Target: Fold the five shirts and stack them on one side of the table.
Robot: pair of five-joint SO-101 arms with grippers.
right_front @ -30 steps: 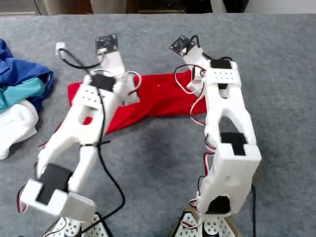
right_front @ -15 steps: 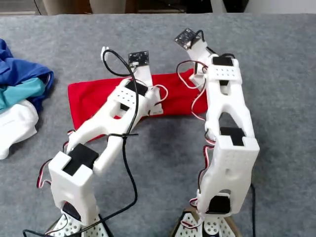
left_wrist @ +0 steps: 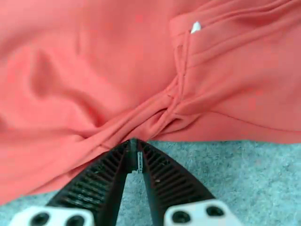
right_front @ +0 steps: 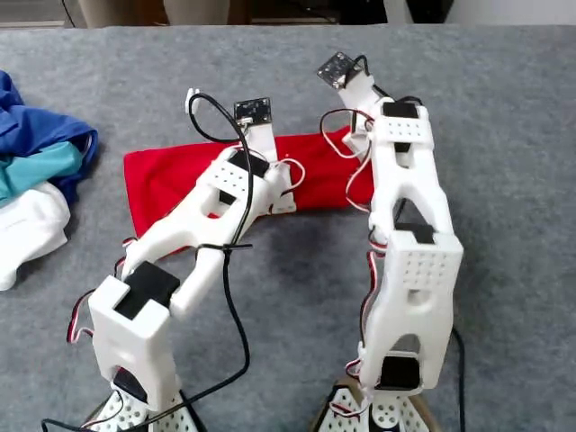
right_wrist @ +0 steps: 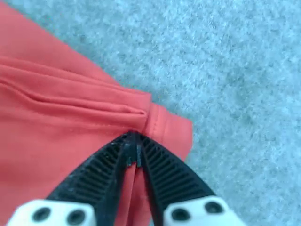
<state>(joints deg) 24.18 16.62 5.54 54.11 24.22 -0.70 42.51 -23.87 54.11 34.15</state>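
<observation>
A red shirt point(right_front: 171, 175) lies as a long folded band across the middle of the grey table. My left gripper point(right_front: 281, 200) sits at the band's near edge, about halfway along. In the left wrist view it point(left_wrist: 134, 147) is shut, and creases in the red shirt point(left_wrist: 117, 70) run into its tips. At the band's right end my right gripper point(right_front: 354, 146) is mostly hidden under its arm. In the right wrist view it point(right_wrist: 134, 140) is shut on a hemmed corner of the red shirt point(right_wrist: 56, 117).
A loose heap at the table's left edge holds a blue shirt point(right_front: 40, 130), a teal shirt point(right_front: 40, 171) and a white shirt point(right_front: 27, 229). Bare grey table point(right_front: 504, 135) stretches to the right and along the far side.
My left arm swung right along the shirt from its left part to the middle of the near edge, then held. The right arm barely shifted. The shirt's near-left part now lies flatter.
</observation>
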